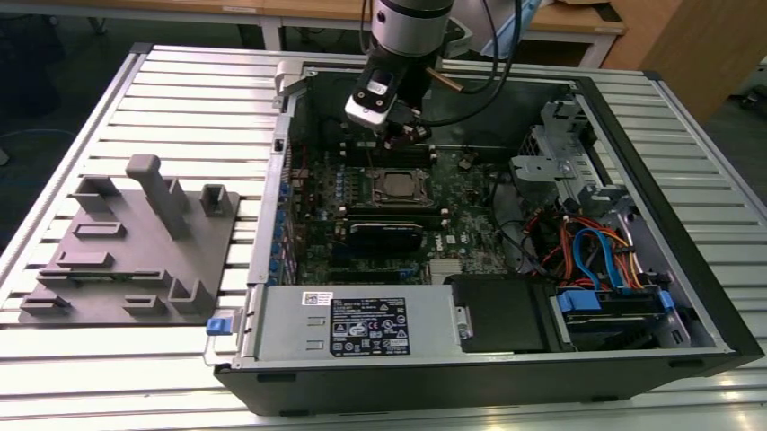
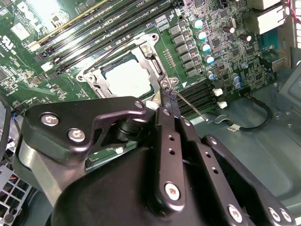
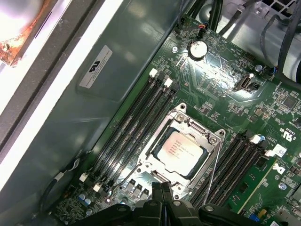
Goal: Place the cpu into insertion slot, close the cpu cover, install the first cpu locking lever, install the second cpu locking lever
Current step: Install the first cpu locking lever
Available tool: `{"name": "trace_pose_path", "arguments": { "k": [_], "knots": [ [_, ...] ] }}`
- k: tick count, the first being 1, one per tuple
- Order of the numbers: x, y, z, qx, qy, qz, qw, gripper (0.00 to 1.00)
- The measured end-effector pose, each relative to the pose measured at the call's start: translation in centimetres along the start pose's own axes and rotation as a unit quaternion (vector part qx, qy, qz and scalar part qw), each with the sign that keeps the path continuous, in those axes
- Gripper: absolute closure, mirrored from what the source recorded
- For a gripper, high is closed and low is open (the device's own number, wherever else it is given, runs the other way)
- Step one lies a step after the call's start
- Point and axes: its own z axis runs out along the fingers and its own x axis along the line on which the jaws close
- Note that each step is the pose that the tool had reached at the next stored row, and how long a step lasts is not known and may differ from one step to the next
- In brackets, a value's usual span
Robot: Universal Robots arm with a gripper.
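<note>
- The computer case [image 1: 480, 377] lies open on its side on the slatted counter [image 1: 180, 99]. A grey fixture block [image 1: 132, 260] sits on the counter at the exterior view's left, apart from the case.
- The cpu [image 2: 128, 77] sits flat in the insertion slot [image 2: 109, 69] on the green motherboard [image 3: 221, 89], between banks of long black memory slots [image 3: 136, 122].
- The cpu cover [image 3: 207, 142] lies down flat over the chip, whose pale top shows through its window.
- The gripper [image 2: 168, 92] hangs low over the board at one corner of the socket. Its jaws are drawn together with no gap seen.
- A thin wire locking lever [image 2: 192, 105] runs out from that corner just beside the fingertips [image 2: 173, 96]; they do not pinch it.
- A second wire lever [image 3: 123, 176] curves along the opposite side.
</note>
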Motion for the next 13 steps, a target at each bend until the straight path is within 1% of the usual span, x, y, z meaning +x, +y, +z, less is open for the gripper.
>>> {"name": "trace_pose_path", "arguments": {
  "k": [3,5,7,8,9,10,13],
  "knots": [
    [0.01,-0.02,0.00,0.0005,-0.0001,-0.006,0.99998,0.89],
    [0.02,-0.02,0.01,0.0017,-0.0001,-0.020,0.99980,0.89],
    [0.01,-0.02,0.02,0.0032,-0.0002,-0.036,0.99934,0.89],
    [0.01,-0.02,0.02,0.0035,-0.0003,-0.041,0.99913,0.89],
    [0.02,-0.04,0.02,0.0030,-0.0008,-0.044,0.99902,0.89],
    [0.08,-0.14,0.03,0.0004,-0.0027,-0.045,0.99899,0.89],
    [0.39,-0.61,0.07,-0.0118,-0.0115,-0.046,0.99881,0.89]
  ]
}}
